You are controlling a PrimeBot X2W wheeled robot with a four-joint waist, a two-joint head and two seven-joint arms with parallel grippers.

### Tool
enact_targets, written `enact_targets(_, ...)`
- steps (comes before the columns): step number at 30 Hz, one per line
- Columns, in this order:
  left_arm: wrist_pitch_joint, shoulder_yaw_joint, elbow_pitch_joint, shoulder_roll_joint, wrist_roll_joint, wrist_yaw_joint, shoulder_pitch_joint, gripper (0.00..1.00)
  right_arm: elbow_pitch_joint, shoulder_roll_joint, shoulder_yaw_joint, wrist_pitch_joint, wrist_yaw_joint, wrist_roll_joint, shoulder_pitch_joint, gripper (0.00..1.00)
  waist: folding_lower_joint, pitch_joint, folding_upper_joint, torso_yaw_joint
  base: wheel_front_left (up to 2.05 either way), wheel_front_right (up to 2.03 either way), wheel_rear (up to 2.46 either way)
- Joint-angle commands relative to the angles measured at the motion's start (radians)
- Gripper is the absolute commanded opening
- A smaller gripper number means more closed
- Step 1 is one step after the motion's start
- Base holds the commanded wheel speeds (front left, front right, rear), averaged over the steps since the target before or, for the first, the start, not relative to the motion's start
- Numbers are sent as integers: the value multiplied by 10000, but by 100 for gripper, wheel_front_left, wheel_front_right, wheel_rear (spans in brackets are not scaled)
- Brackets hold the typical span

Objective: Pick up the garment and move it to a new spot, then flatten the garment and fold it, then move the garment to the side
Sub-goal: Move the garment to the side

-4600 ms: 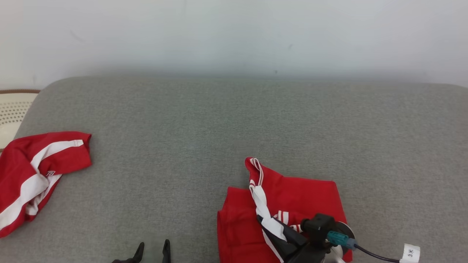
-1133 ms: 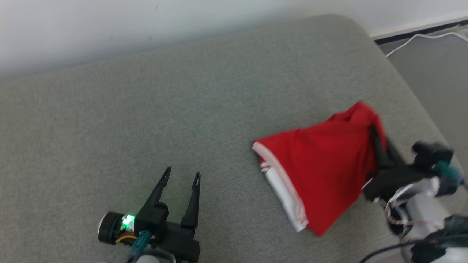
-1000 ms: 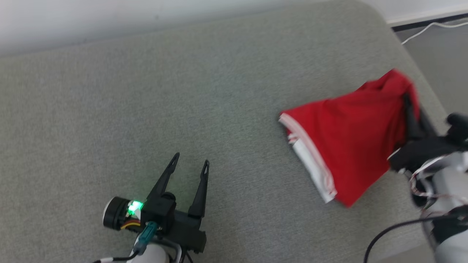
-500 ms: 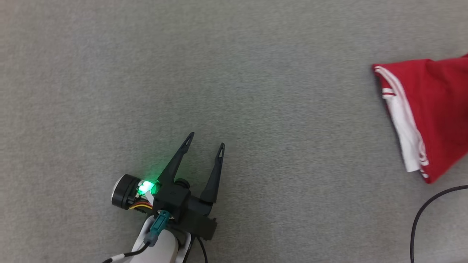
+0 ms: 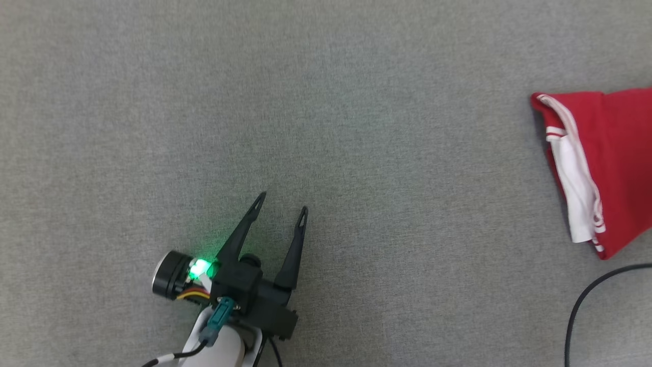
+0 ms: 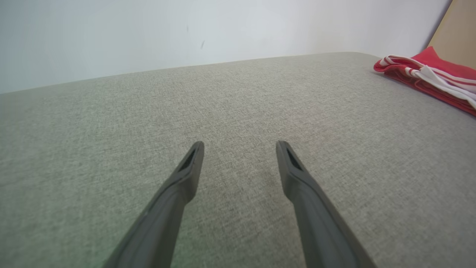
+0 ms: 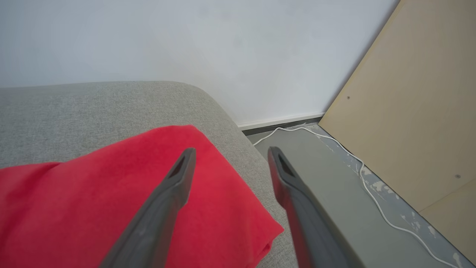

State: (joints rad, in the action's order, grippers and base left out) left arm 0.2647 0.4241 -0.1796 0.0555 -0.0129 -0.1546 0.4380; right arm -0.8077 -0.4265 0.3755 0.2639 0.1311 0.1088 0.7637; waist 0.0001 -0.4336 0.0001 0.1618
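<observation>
Where the left claw (image 5: 283, 202) reaches in from the lower edge of the head view, it hangs over bare grey cushion (image 5: 356, 127). Its two dark fingers are spread wide with nothing between them, and a green light (image 5: 199, 266) glows on its wrist. Its own camera shows the same: the left claw (image 6: 240, 143) released above the woven fabric of the cushion (image 6: 111, 130), gripping nothing.

The right claw (image 7: 231, 149) is also released in its wrist view, fingers well apart and empty. One finger crosses in front of the red garment (image 7: 93, 193) and the other in front of the cushion's rounded corner and the floor (image 7: 334, 208). Whether either finger touches the cloth cannot be told.

The garment (image 5: 611, 153) lies folded on the cushion at the right edge of the head view, well apart from the left claw. Its white striped trim faces the middle of the cushion. A black cable (image 5: 586, 295) curves in just below it. From the left wrist the garment (image 6: 427, 67) shows as a low red and white bundle by the far right corner.

Beyond the cushion, a white cable (image 7: 372, 197) trails across the floor between the pale wall (image 7: 186, 37) and a leaning beige board (image 7: 409, 111).
</observation>
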Motion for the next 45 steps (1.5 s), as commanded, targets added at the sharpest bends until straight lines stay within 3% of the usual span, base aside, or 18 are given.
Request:
enact_targets(1, -9, -46, -83, 91, -43, -48, -245, 100, 107, 141, 14, -2, -9, 117, -197, 100, -1, 312, -1, 53, 0, 0, 0)
enact_targets(7, -2, -383, -133, 45, -271, -152, -771, 100, 1123, 776, -676, 2, -9, -509, -981, 100, -1, 1218, -1, 71, 0, 0, 0)
enact_targets(17, -2, -1665, -452, 66, -454, -322, -1939, 100, 2772, 1595, -2918, 0, -9, -2153, -2999, 100, -1, 2580, -1, -182, 0, 0, 0)
enact_targets(23, -2, -2523, -569, 91, -501, -364, -2642, 100, 3559, 2088, -4082, 0, -9, -2560, -4126, 100, -1, 3205, -1, -297, 0, 0, 0)
enact_targets(38, -2, -3951, -667, 31, -401, -93, -3912, 100, 4574, 2983, -5048, 0, -9, -2687, -6043, 100, -1, 4320, -1, -380, 0, 0, 0)
enact_targets(45, 0, -4107, -730, -5, -233, 61, -4187, 100, 4899, 3139, -5266, 0, -9, -2618, -6568, 100, -1, 4487, -1, -433, 0, 0, 0)
